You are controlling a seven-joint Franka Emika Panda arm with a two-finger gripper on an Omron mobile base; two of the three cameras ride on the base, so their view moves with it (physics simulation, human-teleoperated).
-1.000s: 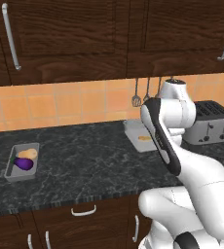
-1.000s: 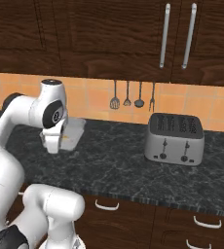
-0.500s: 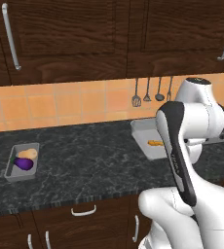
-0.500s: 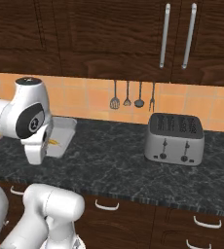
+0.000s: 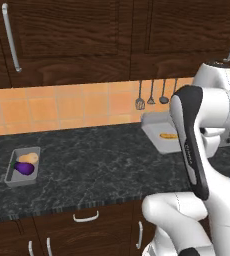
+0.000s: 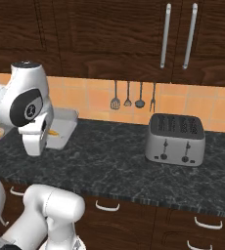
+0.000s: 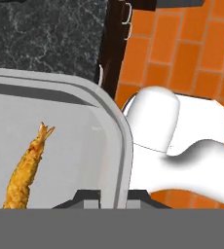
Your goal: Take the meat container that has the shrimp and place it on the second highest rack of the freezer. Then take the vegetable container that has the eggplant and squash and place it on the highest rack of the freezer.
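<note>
Jaws pinched on meat container (image 7: pixel 115 131) rim, shrimp (image 7: pixel 25 168) inside, raised off desk (image 5: pixel 102 165) for freezer transfer.

Two trays (image 5: pixel 161 134) (image 5: pixel 17 176), one shrimp (image 5: pixel 168 135), one eggplant (image 5: pixel 24 169), one squash (image 5: pixel 28 158), one toaster (image 6: pixel 175 139), four hanging utensils (image 6: pixel 115 103) (image 6: pixel 127 102) (image 6: pixel 139 103) (image 6: pixel 152 104).

Dark wood cabinets (image 5: pixel 72 35), orange tiled backsplash (image 5: pixel 72 107), black marbled counter (image 5: pixel 102 165)

arm: raised, elbow bent | gripper (image 7: pixel 113 194): clamped on tray rim (image 7: pixel 126 146)
</note>
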